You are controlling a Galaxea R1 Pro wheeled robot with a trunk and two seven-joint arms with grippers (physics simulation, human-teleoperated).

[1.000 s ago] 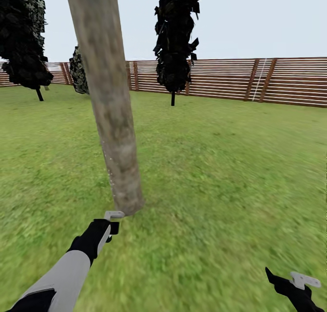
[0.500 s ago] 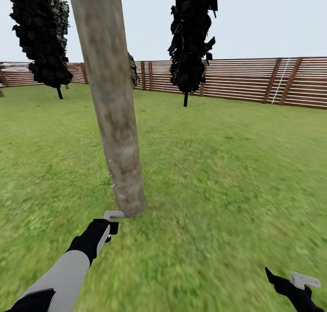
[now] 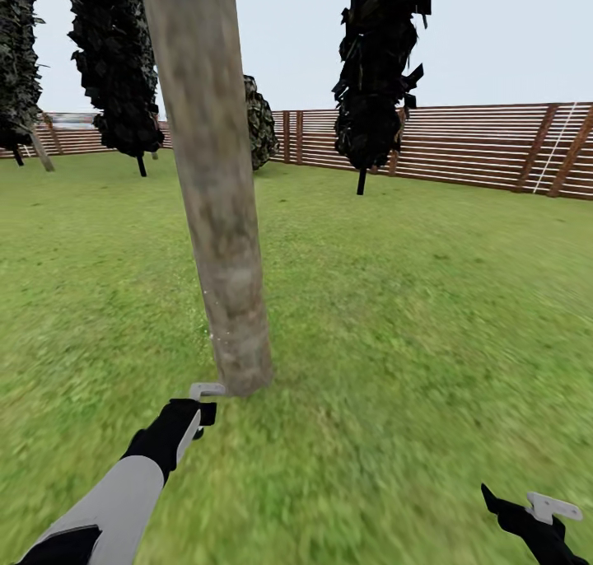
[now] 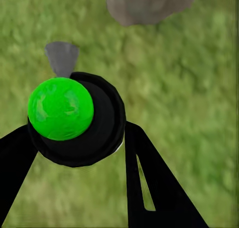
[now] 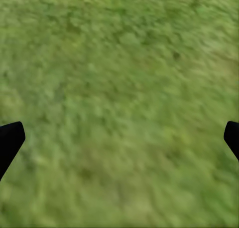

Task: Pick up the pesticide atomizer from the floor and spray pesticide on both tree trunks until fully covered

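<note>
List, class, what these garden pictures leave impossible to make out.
- Tree trunk: crown cut off by the head view's top edge.
- Pesticide atomizer: nozzle direction hidden; left wrist view sees it end-on between the fingers.
- Right gripper: partly cut off by the head view's corner.

This is a garden, out in the open under a pale grey sky. Green grass (image 3: 412, 318) covers the ground all the way to a brown slatted wooden fence (image 3: 486, 149) that closes it in along the far side. A thick mottled grey-brown tree trunk (image 3: 218, 211) rises from the lawn just ahead of the left gripper (image 3: 202, 400), and black-leaved trees (image 3: 379, 63) on thin dark stems stand farther back near the fence, with a rounded bush (image 3: 260, 122) beside them
</note>
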